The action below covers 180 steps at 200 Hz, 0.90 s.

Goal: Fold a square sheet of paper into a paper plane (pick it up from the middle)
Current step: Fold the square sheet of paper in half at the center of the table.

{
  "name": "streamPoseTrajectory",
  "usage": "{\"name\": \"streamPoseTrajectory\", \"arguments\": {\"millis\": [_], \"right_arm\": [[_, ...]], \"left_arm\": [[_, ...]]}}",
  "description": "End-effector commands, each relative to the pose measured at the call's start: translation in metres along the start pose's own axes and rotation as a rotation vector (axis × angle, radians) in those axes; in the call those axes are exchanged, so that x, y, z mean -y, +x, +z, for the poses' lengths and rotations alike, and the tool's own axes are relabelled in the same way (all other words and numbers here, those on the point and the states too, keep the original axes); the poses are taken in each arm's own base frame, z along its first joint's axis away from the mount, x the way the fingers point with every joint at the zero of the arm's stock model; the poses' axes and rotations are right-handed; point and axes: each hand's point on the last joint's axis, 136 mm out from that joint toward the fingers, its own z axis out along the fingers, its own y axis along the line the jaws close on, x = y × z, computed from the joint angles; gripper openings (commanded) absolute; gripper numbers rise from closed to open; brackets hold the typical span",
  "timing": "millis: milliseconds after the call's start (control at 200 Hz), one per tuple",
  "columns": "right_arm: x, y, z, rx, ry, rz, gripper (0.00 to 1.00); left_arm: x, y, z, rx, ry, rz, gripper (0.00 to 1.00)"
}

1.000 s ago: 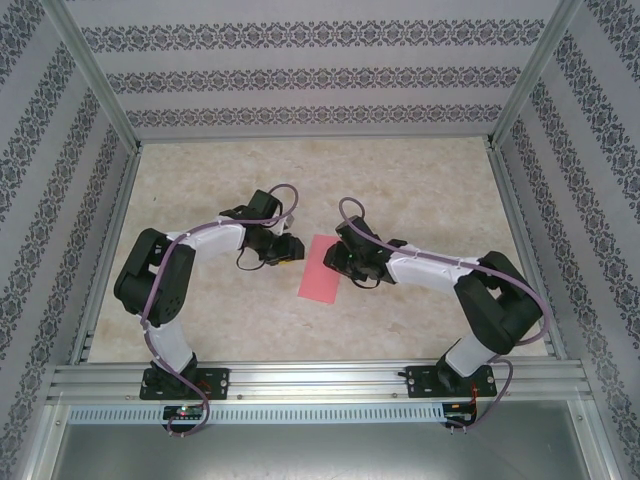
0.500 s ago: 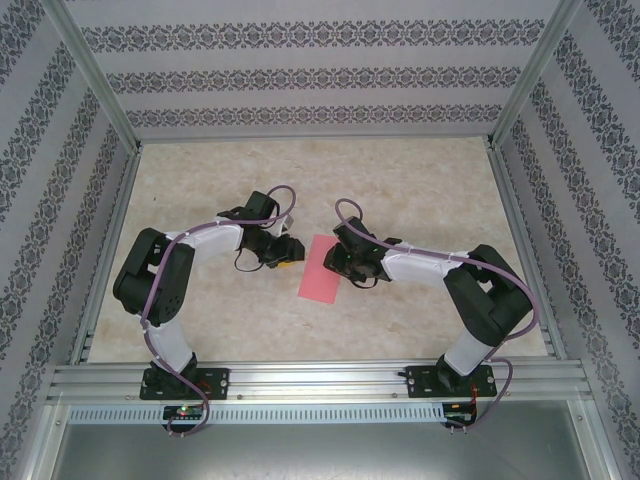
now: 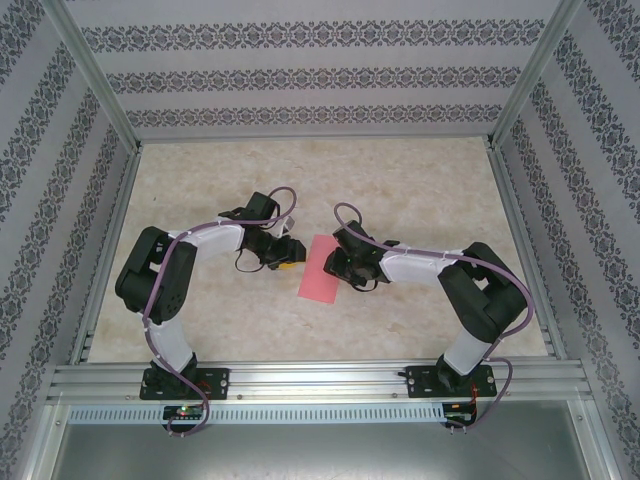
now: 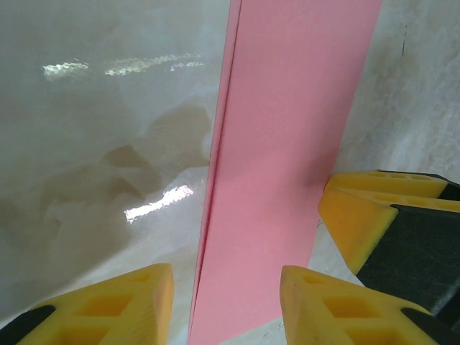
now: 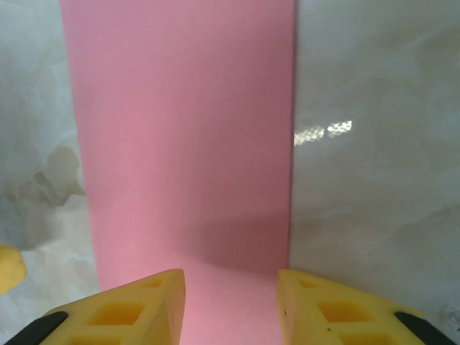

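I count one pink sheet of paper [image 3: 322,268] on my single worktop [image 3: 420,180]. There are two arms, the left arm [image 3: 165,285] and the right arm [image 3: 470,290], so two hands: left hand [image 3: 290,253] and right hand [image 3: 337,264]. Each hand carries two yellow fingers [image 5: 122,309], four in all.

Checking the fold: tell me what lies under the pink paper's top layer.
A lower layer of the folded pink paper peeks out along one long edge, and the sheet lies flat on the marbled tabletop. The table beneath is covered.
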Motion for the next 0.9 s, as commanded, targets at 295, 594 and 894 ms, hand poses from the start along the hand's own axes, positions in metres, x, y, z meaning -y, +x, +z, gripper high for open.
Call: {"name": "streamPoseTrajectory", "arguments": {"millis": [295,594,894], "right_arm": [[0.012,0.005,0.005,-0.006,0.013,0.029,0.40],[0.015,0.006,0.004,-0.004,0.014,0.034,0.40],[0.017,0.007,0.006,-0.006,0.019,0.034,0.40]], "left_arm": [[0.010,0.005,0.016,-0.045,0.018,0.025,0.47],[0.015,0.018,0.023,-0.104,0.044,0.018,0.46],[0.013,0.023,0.029,-0.120,0.049,0.002,0.44]]}}
